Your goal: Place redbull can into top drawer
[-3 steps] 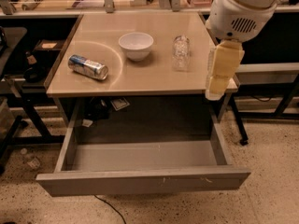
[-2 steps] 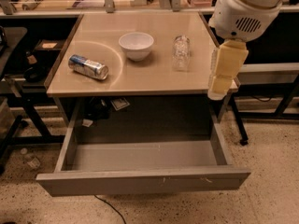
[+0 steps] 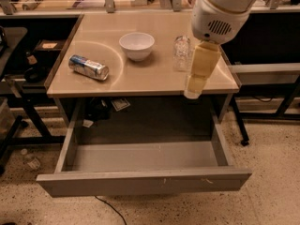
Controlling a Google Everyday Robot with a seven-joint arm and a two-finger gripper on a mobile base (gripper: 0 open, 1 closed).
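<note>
- Tan bench (image 3: 154, 81), speckled floor below.
- On bench left: redbull can (image 3: 88, 67) lying on its side, well apart from tool (image 3: 193, 92); top drawer (image 3: 140, 182) pulled open underneath.
- Likely risks: can rolling off if nudged; clipping bowl (image 3: 136, 45) or glass jar (image 3: 182, 53) on reach across.
- Hanging at bench right front edge, just beside jar: tool, width cannot tell, nothing seen held.

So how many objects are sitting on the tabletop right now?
3: the redbull can lying on its side at the left, the white bowl mid-table, the clear glass jar right of it. The gripper hangs at the front right edge; the arm could hide something behind it.
</note>
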